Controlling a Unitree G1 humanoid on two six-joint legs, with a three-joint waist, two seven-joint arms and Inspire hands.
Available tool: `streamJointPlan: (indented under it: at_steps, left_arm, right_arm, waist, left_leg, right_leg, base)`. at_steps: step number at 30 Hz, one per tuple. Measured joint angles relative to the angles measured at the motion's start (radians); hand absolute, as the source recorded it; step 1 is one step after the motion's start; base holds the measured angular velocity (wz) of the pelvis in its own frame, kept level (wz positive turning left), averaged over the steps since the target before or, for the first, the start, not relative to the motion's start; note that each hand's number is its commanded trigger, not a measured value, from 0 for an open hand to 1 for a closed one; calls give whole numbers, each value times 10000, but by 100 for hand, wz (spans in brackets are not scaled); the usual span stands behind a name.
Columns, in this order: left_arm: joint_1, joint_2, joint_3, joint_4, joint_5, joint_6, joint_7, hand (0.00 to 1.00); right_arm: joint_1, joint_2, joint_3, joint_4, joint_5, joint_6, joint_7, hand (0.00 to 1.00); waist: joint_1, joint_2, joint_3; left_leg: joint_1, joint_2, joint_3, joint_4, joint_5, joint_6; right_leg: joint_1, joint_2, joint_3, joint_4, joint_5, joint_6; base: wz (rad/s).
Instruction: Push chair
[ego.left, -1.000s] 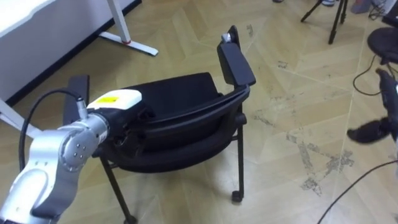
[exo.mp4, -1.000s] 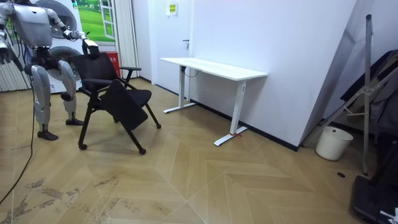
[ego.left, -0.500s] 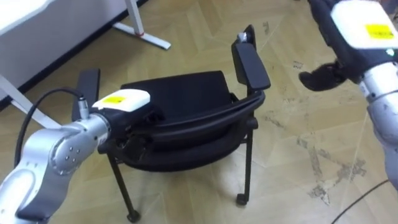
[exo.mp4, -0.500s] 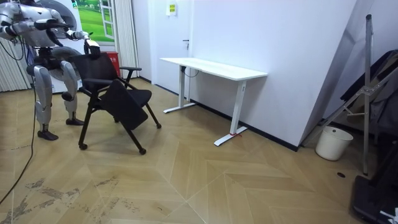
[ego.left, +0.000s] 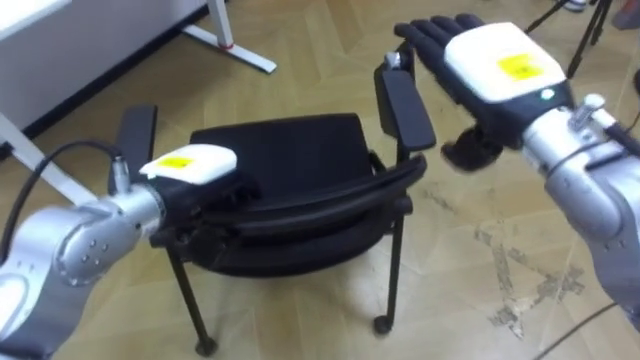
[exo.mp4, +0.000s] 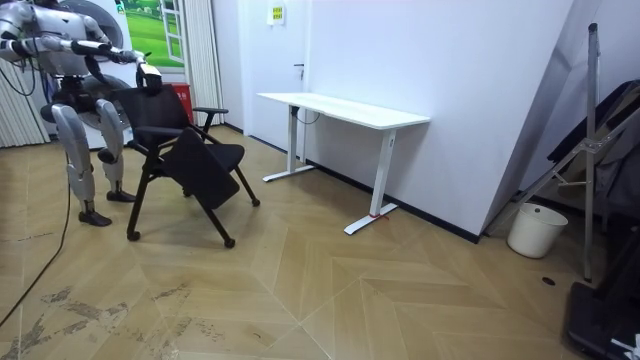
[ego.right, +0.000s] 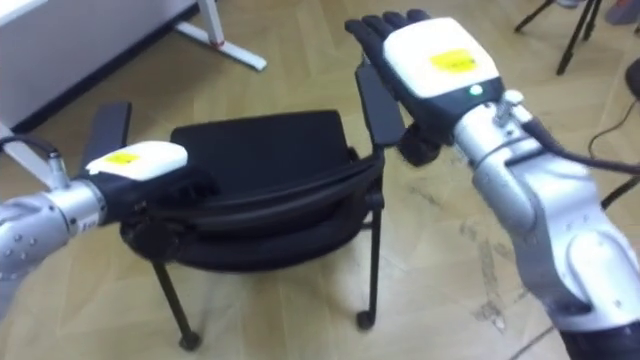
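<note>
The wooden floor (exo.mp4: 350, 280) runs wide across the room, with scuffed patches to the right of the chair. Against the wall beyond the chair stands a long white surface (exo.mp4: 345, 110) on slim white legs. Much farther from the chair than that, along the same wall, sits a white bucket (exo.mp4: 536, 230).

The black chair (exo.mp4: 190, 150) stands on the floor between the robot and the white surface, its seat turned toward the surface and its back toward the robot. The robot stands upright just behind the chair's back, both arms reaching forward over it.

The left hand (ego.left: 188, 165) lies on the top rail of the chair's back, near the chair's left armrest (ego.left: 137, 135). Whether it grips the rail I cannot tell, as it blends into the black frame.

The right hand (ego.left: 495, 60) is held spread, fingers (ego.left: 430, 30) straight, in the air to the right of the chair's back. It does not touch the armrest.
</note>
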Motion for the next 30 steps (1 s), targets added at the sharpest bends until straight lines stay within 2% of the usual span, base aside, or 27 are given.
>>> streamJointPlan:
  at_steps: [2, 6, 10, 14, 20, 26, 30]
  left_arm:
    - [-84, -11, -128, 73, -3, 137, 12, 100]
    - [-87, -73, -261, 227, 58, 174, 128, 100]
    - [-70, -95, -583, 258, 171, 185, 438, 100]
    - [-62, -239, -681, 256, 317, 152, 483, 100]
    - [-62, -352, -821, 269, 529, 218, 615, 100]
    - [-49, -717, -838, 377, 778, 353, 701, 100]
    - [-43, -850, -976, 382, 817, 392, 882, 100]
  right_arm:
    - [2, -3, 140, -61, 125, -5, 236, 0]
    - [83, -37, 442, -174, 413, 8, 715, 0]
    - [324, -80, 546, -386, 464, 13, 1264, 0]
    - [694, -222, 808, -729, 461, 124, 2103, 0]
    - [776, -226, 823, -1008, 506, 213, 3186, 0]
    - [809, -163, 823, -1092, 826, 288, 3930, 0]
    - [871, 48, 825, -1013, 946, 351, 3843, 0]
  waist:
    - [-17, -14, -9]
    - [-46, -82, -39]
    - [-10, -90, -49]
    - [207, -122, -71]
    - [225, -181, -107]
    - [234, -204, -101]
    - [320, -204, -99]
  left_leg:
    - [43, -83, 96, -2, -9, -3]
    - [120, -176, 325, 16, -22, 3]
    - [179, -221, 336, 43, -21, 3]
    - [257, -221, 338, 41, -21, 3]
    - [267, -222, 290, 44, -22, 4]
    - [258, -225, 292, 33, -23, 5]
    - [263, -224, 294, 45, -24, 5]
  right_leg:
    - [24, -78, 23, -1, -23, 39]
    - [104, -144, 160, -6, -72, 121]
    - [168, -198, 116, -1, -94, 157]
    - [248, -205, 113, 7, -105, 174]
    - [272, -217, 70, 6, -108, 180]
    - [305, -227, 34, 4, -109, 181]
    - [309, -229, -26, -9, -113, 186]
  base:
    - [-12]
    - [-5]
    - [6]
    - [-2]
    - [0]
    - [1]
    - [5]
